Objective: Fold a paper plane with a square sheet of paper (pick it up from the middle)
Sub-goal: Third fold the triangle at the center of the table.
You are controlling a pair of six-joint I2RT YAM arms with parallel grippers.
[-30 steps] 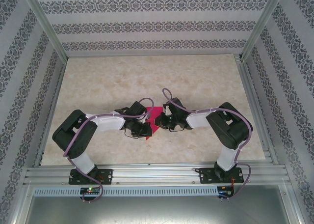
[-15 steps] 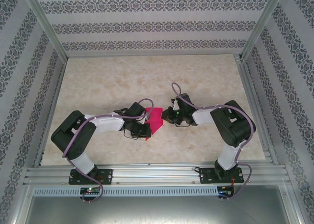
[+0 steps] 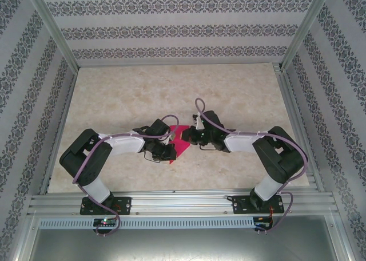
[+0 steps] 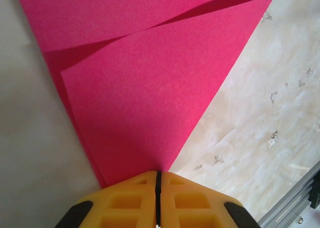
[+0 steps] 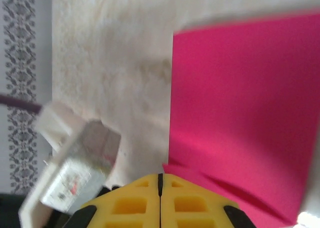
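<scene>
At the near side of the marbled bench [image 3: 143, 89] the left gripper [image 4: 157, 180] - fingers pressed together - pinches the pointed corner of the folded magenta sheet of paper [image 4: 150, 88], the right gripper [image 5: 160, 180] sits closed tight at its opposite edge, and beyond them the bench runs to the patterned back wall [image 3: 171, 29].

Ahead of the left jaws the pink paper [image 4: 150, 88] runs off the top edge; by the right jaws it blurs.

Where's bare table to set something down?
Free: table far half up to back wall; small patch between folded pink paper and near rail. Crowded: centre, left end effector and right end effector at the paper.
</scene>
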